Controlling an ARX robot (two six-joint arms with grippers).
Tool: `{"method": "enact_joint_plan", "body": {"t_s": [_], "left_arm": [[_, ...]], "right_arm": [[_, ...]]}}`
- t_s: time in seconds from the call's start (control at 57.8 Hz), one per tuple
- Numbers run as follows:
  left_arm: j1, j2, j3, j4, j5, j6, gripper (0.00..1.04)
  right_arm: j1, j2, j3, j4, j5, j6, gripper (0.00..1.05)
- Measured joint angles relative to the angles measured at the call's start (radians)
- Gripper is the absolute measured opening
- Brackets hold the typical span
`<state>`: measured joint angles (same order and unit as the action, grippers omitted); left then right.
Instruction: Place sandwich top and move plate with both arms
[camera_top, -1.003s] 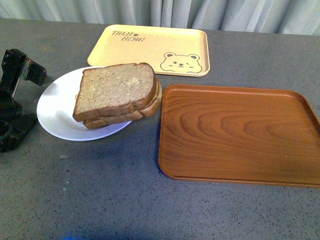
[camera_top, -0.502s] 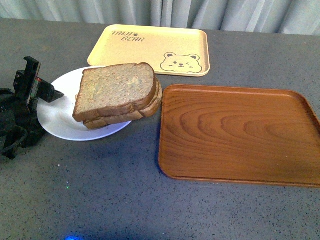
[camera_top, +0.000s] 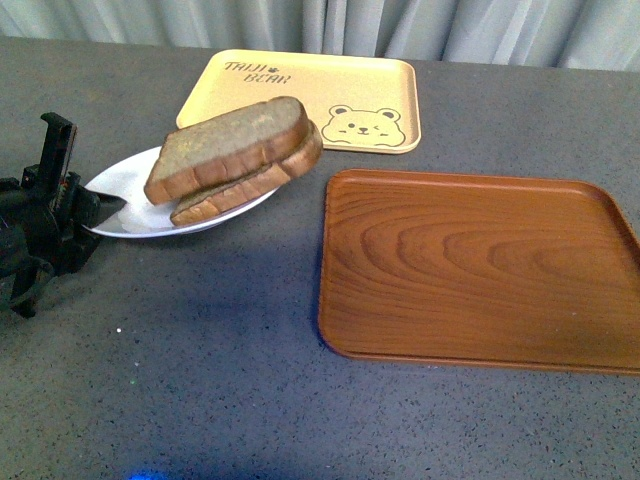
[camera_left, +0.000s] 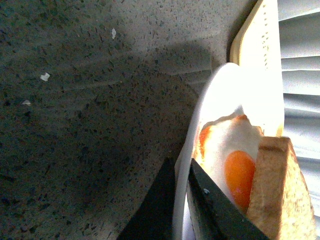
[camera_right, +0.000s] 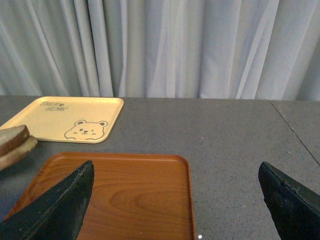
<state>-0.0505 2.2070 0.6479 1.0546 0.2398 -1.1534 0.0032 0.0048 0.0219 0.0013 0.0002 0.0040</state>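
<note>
Grey speckled tabletop (camera_top: 200, 380) is filling most of the front view, and pale pleated curtains (camera_top: 450, 25) are hanging along the far edge as the whole backdrop. A couple of tiny white specks are lying on the surface near my left side, nothing else loose.

My left gripper (camera_top: 92, 216) is clamping the rim of the plate (camera_top: 130, 195), one finger (camera_left: 160, 200) under the rim and the other on top of it, as the left wrist view shows. The plate is sitting at a tilt, so it's reading as a thin white sliver from the front. I can't tell whether its far edge is touching the table.

The sandwich top (camera_top: 225, 145) is resting on the stack on that plate, slanting with it, its right end higher. It's lying on a lower slice (camera_top: 250, 185), and a fried egg (camera_left: 239, 172) is peeking out between them in the left wrist view.

Behind the plate, the yellow bear-print tray (camera_top: 300, 95) is lying flat near the curtains. The brown wooden tray (camera_top: 480, 270) is lying to the right of the plate, apart from it and bare.

My right gripper (camera_right: 175, 170) is hanging with its jaws spread wide, gripping nothing, looking over the wooden tray toward the curtains. It isn't showing up in the front view.
</note>
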Motion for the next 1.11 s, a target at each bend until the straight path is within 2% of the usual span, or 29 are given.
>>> {"method": "enact_joint_plan", "body": {"t_s": [0.415, 0.761, 0.917, 1.107], "left_arm": [[-0.003, -0.021, -0.045, 0.050, 0.026, -0.001, 0.02], [-0.026, -0.207, -0.083, -0.029, 0.060, 0.050, 0.02], [-0.042, -0.243, -0.005, -0.115, 0.059, 0.084, 0.02], [-0.099, -0.187, 0.181, -0.217, 0.052, 0.121, 0.02]], "right_arm": [[0.000, 0.000, 0.000, 0.000, 0.000, 0.000, 0.96], [0.000, 0.000, 0.000, 0.000, 0.000, 0.000, 0.96], [0.000, 0.000, 0.000, 0.000, 0.000, 0.000, 0.96], [0.000, 0.000, 0.000, 0.000, 0.000, 0.000, 0.96]]}}
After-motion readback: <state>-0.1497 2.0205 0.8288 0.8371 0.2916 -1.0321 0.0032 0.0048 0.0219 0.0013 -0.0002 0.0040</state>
